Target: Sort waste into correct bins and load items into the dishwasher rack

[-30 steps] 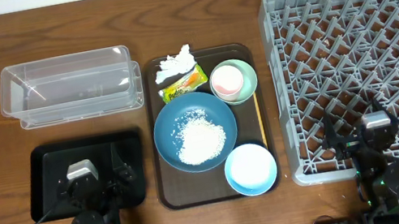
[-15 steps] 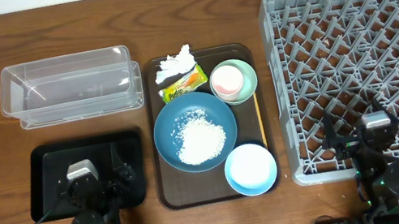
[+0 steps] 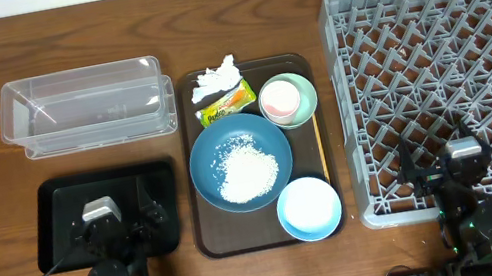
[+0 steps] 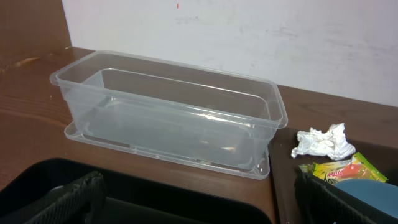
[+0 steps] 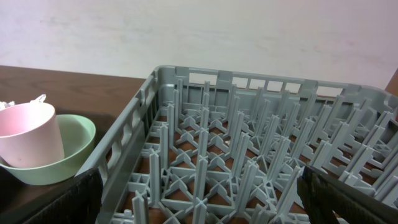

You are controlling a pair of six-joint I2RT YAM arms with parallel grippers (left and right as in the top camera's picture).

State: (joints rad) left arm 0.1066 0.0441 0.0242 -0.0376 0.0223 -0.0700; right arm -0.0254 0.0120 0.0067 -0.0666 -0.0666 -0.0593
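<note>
On the brown tray, a dark-blue dish [image 3: 208, 150] holds white rice [image 3: 247, 170]. A tissue [image 3: 214, 80] and a yellow-green wrapper [image 3: 224, 104] lie behind it. A pink cup [image 3: 280, 99] sits in a pale-green bowl [image 3: 307, 105]; a light-blue bowl [image 3: 309, 208] is in front. A wooden stick [image 3: 320, 150] lies along the tray's right side. The clear tub [image 3: 83, 108] and black tray [image 3: 55, 207] are on the left, the grey rack [image 3: 442, 42] on the right. My left gripper [image 3: 121, 224] is open and empty over the black tray. My right gripper [image 3: 440, 162] is open and empty over the rack's front edge.
The brown serving tray [image 3: 205, 242] sits between the bins and the rack. In the left wrist view the tub [image 4: 174, 118], tissue [image 4: 323, 142] and wrapper [image 4: 339, 169] lie ahead. In the right wrist view the rack's pegs [image 5: 249, 143] and the pink cup [image 5: 28, 134] show.
</note>
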